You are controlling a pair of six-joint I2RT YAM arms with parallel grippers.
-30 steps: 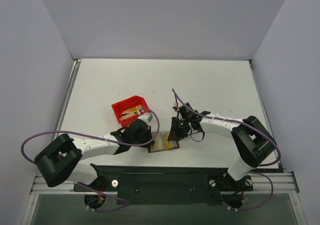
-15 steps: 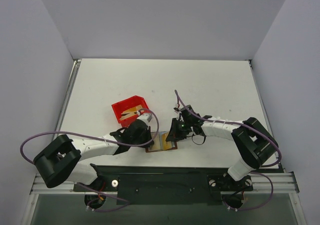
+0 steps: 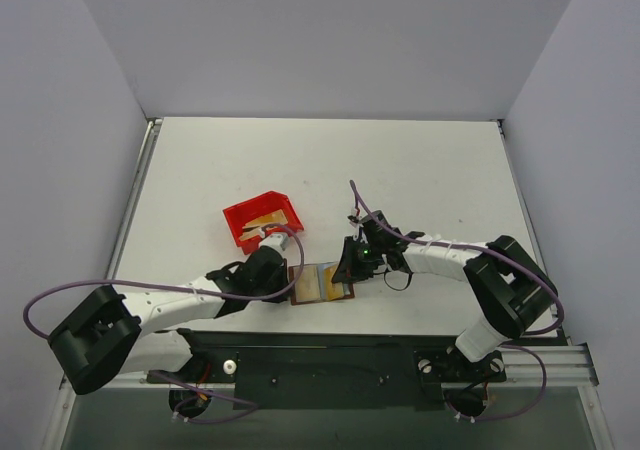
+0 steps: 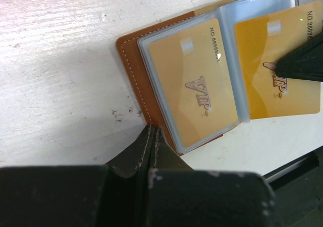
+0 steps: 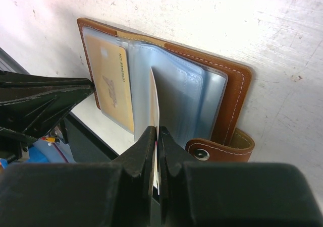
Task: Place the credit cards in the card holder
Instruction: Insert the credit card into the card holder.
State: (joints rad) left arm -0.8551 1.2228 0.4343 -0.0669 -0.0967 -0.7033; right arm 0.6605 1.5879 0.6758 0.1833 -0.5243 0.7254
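The left fingers [image 4: 149, 142] are pressed shut on nothing, tips just beside the left edge of the card holder [image 4: 132, 60]. It lies open on the worktop [image 3: 400, 170] between the arms: brown stitched leather, pale-blue clear sleeves, one gold VIP card [image 4: 194, 80] tucked inside. The right fingers [image 5: 148, 142] pinch a second gold card [image 4: 275, 45] over its right half.

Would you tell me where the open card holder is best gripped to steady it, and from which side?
Probably the bare leather border on the left of the card holder, coming from the left. It lies open and flat, that strip is clear of the pocketed card, and the right gripper holds a second card over the other half.
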